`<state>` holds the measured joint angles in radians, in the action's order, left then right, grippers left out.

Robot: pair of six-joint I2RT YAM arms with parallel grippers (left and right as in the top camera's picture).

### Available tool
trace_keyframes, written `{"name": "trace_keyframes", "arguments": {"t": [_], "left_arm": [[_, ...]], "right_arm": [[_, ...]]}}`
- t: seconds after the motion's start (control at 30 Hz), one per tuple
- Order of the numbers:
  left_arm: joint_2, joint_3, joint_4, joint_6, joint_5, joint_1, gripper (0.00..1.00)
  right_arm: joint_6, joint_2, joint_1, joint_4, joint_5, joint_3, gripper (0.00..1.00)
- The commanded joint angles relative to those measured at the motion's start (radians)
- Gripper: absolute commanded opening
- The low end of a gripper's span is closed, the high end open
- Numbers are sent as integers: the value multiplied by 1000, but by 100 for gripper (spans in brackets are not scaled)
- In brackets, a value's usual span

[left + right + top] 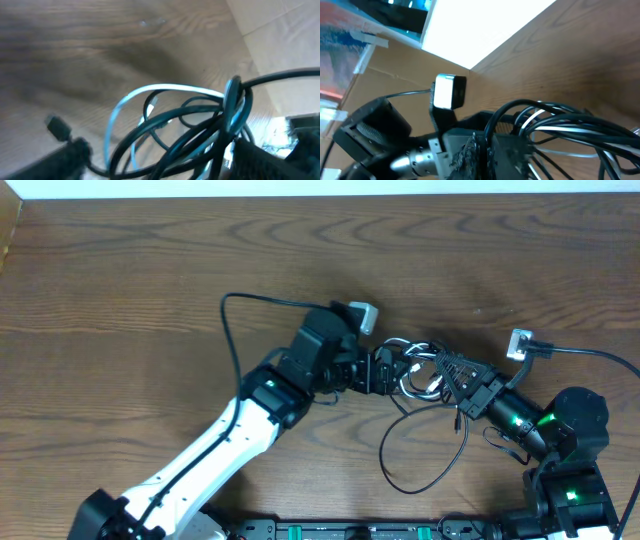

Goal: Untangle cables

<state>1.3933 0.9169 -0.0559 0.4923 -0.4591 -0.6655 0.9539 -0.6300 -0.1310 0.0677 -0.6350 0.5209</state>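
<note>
The black and white cables (420, 372) hang bunched in a tangle above the table between my two grippers. One black loop (425, 465) trails toward the front edge. My left gripper (383, 372) is at the tangle's left side. In the left wrist view its fingers (70, 152) stand wide apart, open, with black strands (200, 132) and a white loop (150, 92) crossing the gap. A small black plug (57, 127) shows at the left. My right gripper (450, 377) comes in from the right. It is shut, pinching a black strand (492, 135) of the cables between its pads.
The wooden table (120, 290) reaches a pale wall at the back. Thick black arm cables (228, 315) arc beside the left wrist and run down along the arm. A cardboard edge (8, 230) stands at the far left corner.
</note>
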Motion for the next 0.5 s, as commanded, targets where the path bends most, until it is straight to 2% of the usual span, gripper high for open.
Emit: {"name": "trace_keyframes", "arguments": {"t": [0.0, 0.03, 0.1, 0.37, 0.47], "left_arm": [[43, 3, 11, -36, 92, -20, 40], [55, 3, 10, -35, 120, -21, 27], [82, 3, 9, -35, 166, -21, 8], [110, 3, 37, -35, 305, -20, 8], [110, 3, 38, -35, 463, -16, 8]], "right_arm": [[85, 10, 5, -4, -8, 6, 1], [102, 10, 5, -4, -11, 6, 1], [113, 10, 5, -4, -11, 6, 1], [127, 10, 5, -3, -16, 6, 1], [134, 10, 5, -4, -14, 6, 1]]}}
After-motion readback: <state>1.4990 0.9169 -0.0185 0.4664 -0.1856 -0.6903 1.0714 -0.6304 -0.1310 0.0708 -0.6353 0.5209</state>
